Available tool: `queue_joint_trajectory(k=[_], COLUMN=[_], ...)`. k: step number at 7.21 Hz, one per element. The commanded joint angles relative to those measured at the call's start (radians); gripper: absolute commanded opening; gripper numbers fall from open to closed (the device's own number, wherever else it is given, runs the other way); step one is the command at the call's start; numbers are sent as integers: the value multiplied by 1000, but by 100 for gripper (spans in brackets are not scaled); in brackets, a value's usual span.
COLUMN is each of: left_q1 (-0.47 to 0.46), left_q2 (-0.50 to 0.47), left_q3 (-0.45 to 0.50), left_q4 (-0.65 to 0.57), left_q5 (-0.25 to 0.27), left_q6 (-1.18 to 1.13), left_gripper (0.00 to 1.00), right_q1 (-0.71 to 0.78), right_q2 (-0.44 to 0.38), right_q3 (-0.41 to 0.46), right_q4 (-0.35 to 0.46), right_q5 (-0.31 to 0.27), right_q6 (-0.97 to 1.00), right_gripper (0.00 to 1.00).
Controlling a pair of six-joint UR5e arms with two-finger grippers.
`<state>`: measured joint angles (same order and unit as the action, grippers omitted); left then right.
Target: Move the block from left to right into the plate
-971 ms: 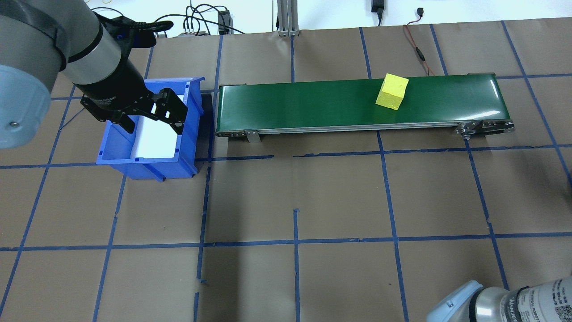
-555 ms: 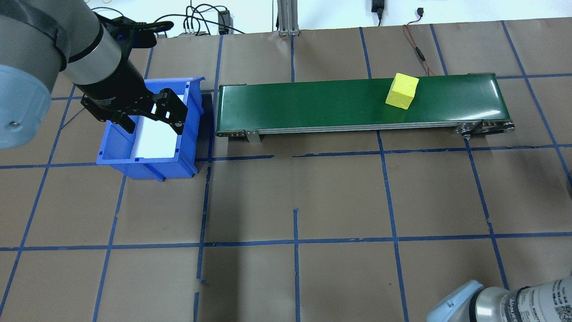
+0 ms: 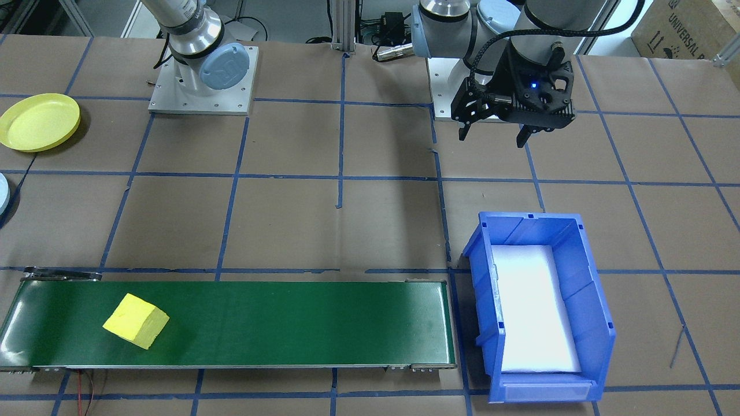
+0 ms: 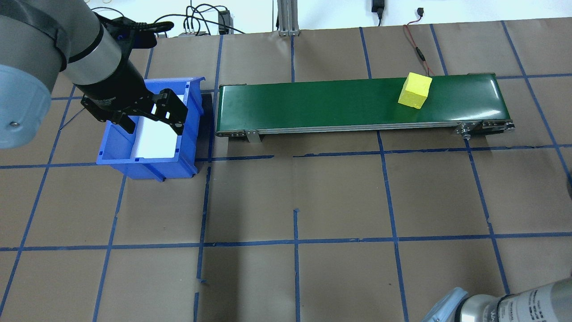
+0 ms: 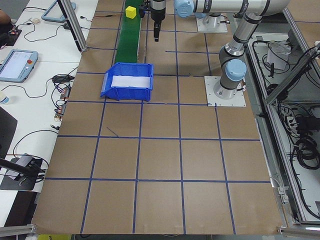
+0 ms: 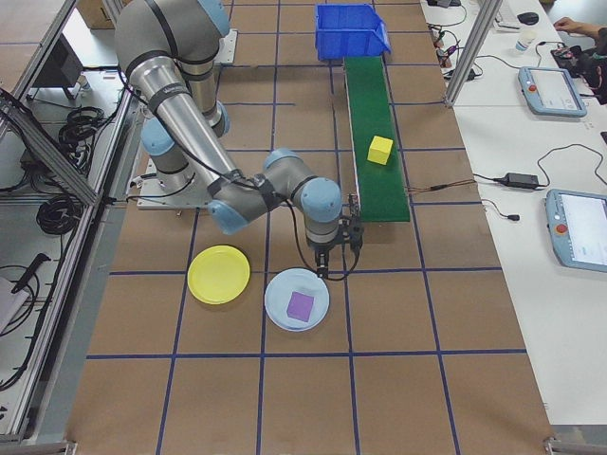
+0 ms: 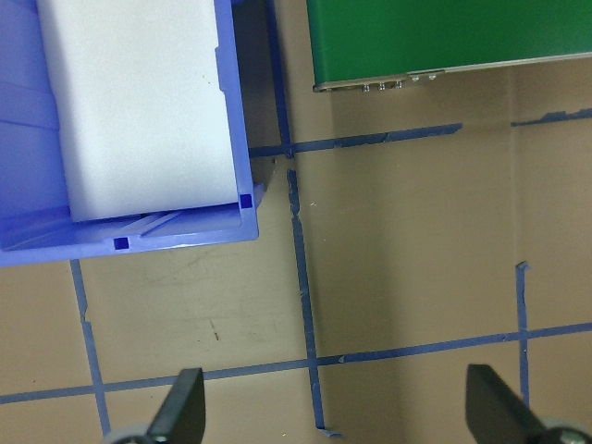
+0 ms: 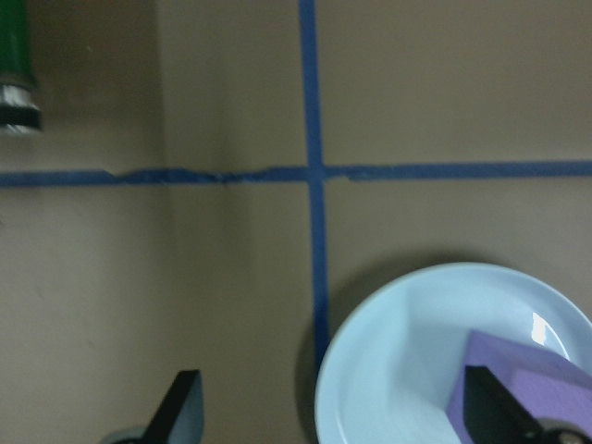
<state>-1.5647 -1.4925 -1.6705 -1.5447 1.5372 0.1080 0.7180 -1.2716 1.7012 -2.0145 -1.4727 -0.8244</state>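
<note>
The block, a yellow foam cube (image 4: pixel 415 91) (image 3: pixel 136 320) (image 6: pixel 380 150), lies on the green conveyor belt (image 4: pixel 313 100) near its right end. The yellow plate (image 3: pixel 39 121) (image 6: pixel 219 274) sits bare on the table on the robot's right side. My left gripper (image 4: pixel 154 127) (image 3: pixel 491 138) (image 7: pixel 333 412) hangs open and empty near the blue bin (image 4: pixel 147 167). My right gripper (image 8: pixel 335 412) (image 6: pixel 325 256) is open and empty, low over the table between the belt's right end and a light blue plate (image 8: pixel 407 370).
The light blue plate (image 6: pixel 285 294) holds a purple block (image 6: pixel 301 305) (image 8: pixel 523 384) and lies beside the yellow plate. The blue bin (image 3: pixel 584 300) has a white liner and stands at the belt's left end. A red cable (image 4: pixel 418 49) runs behind the belt.
The yellow block has ridden the belt further to the right. The right arm's wrist at the bottom right has shifted slightly. The left arm has stayed still.
</note>
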Motion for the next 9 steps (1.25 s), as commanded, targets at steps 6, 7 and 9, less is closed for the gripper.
queue_joint_trajectory(k=[6,7,9], left_q1=[0,0,0], left_q2=[0,0,0], left_q3=[0,0,0], left_q4=[0,-2,-2], left_q5=[0,1,0], left_q6=[-2,-2,-1], left_gripper=[100,100,100], right_q1=[262,297,340], right_q2=[159,163,184], right_q3=[-112,-117,-112], right_q4=[-171,-173,-176], right_q5=[436,430,419], right_q6=[558,589,683], right_gripper=[100,100,100])
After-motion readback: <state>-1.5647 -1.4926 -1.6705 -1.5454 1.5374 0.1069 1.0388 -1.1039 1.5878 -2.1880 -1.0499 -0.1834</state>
